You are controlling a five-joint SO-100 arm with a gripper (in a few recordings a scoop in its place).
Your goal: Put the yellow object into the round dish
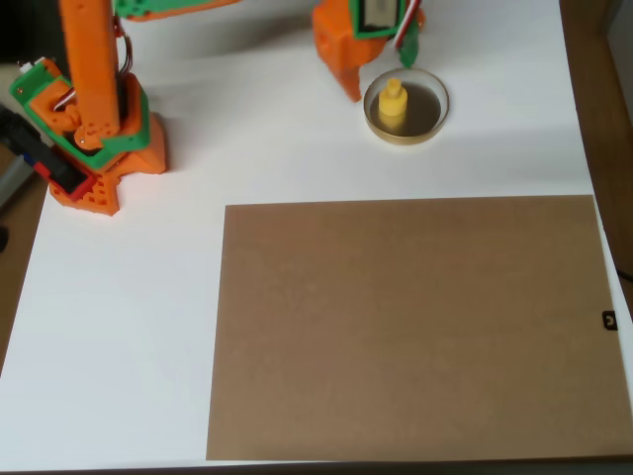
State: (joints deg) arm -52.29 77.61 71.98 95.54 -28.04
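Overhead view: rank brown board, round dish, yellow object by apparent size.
1. brown board, by far the largest.
2. round dish.
3. yellow object, smallest; it stands inside the dish.

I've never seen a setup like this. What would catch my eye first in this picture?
Probably the bright orange and green robot arm standing at the upper left of the white table. Next, the large brown board covering the lower right. Then the small yellow object, sitting upright inside the round dish near the top, with the gripper just above and left of the dish.
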